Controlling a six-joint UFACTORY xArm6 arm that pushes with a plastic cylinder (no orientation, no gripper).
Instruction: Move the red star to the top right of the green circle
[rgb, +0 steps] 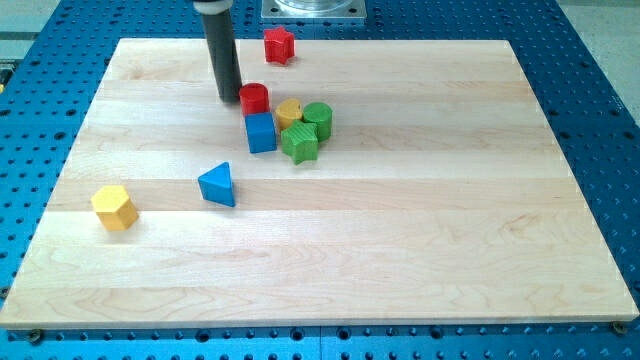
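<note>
Pushing job: red star (279, 45) must end at about 1 o'clock of the green circle (318, 118).
Claw: none here; the arm ends in a bare rod, so nothing is released, clenched or grasped.
My tip (230, 98): resting on the wooden board (400, 200), just beside the red cylinder (254, 99), at its 9 o'clock.
Red star: near the board's top edge, apart from every other block, at roughly 11 o'clock of the green circle.
Green circle: in a tight cluster with the yellow block (289, 111), green star (299, 143), blue cube (261, 132) and red cylinder.
Handling, as judged: small, light, rigid, likely slides easily on smooth wood; its points may make it spin if struck off-centre.
Contact spot: since no grip is possible, press its 9 o'clock face, in a notch between points if possible.
Strays: yellow hexagon (115, 208) and blue triangle (217, 185) lie well apart at 8 o'clock of the cluster.
</note>
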